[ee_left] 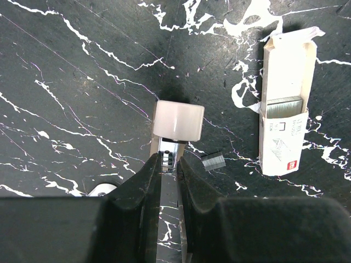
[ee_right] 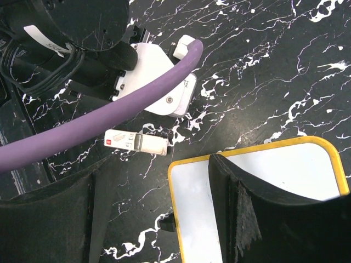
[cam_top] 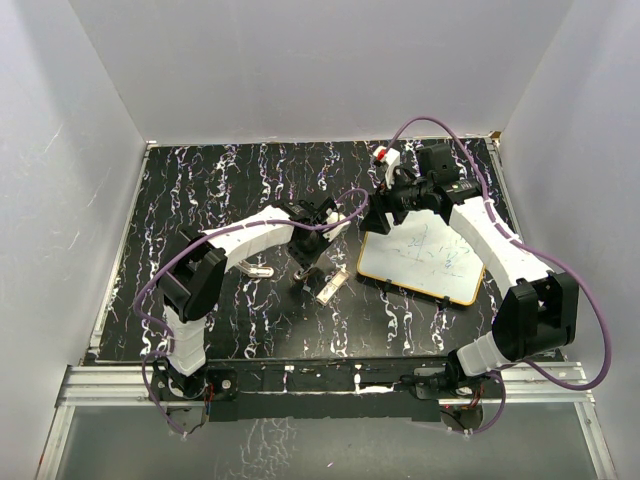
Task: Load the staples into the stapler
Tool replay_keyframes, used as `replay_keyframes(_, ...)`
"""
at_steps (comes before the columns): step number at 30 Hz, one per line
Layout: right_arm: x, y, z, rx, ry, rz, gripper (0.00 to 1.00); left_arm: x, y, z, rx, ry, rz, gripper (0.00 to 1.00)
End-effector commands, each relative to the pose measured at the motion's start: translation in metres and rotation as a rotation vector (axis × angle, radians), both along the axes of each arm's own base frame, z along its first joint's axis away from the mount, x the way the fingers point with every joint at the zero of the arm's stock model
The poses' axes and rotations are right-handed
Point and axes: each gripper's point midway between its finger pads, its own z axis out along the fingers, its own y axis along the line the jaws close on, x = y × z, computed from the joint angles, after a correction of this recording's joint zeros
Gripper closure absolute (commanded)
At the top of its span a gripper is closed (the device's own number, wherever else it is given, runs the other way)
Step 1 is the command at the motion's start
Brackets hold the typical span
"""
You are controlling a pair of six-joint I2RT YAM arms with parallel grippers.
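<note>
My left gripper (ee_left: 170, 159) is shut on the stapler (ee_left: 176, 121), gripping its metal rail just behind the pale pink-white end cap, low over the black marbled table. To its right lies the staples box (ee_left: 285, 104), cream-white and open, with a grey strip of staples showing inside. A short loose piece of staples (ee_left: 213, 160) lies between the box and my fingers. From above, the left gripper (cam_top: 305, 255) sits mid-table with the box (cam_top: 330, 287) beside it. My right gripper (ee_right: 153, 213) hangs open and empty over the whiteboard's left edge, with the box (ee_right: 136, 142) ahead of it.
A yellow-framed whiteboard (cam_top: 425, 262) lies at right centre under the right arm. A red-and-white piece near the back wall is part of the right arm. A small clear-white item (cam_top: 262, 270) lies left of the left gripper. A purple cable (ee_right: 109, 112) crosses the right wrist view.
</note>
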Motion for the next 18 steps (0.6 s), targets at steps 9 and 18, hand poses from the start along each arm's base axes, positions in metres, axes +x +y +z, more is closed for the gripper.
replay_keyframes(9, 0.0052, 0.0021, 0.0122, 0.029, -0.058, 0.013, 0.32, 0.0020, 0.0008, 0.0209, -0.038, -0.022, -0.006, 1.00)
replay_keyframes(18, 0.0050, 0.0024, 0.0115, 0.029, -0.056, 0.015, 0.31, -0.0017, 0.0007, 0.0162, -0.041, 0.003, -0.007, 1.00)
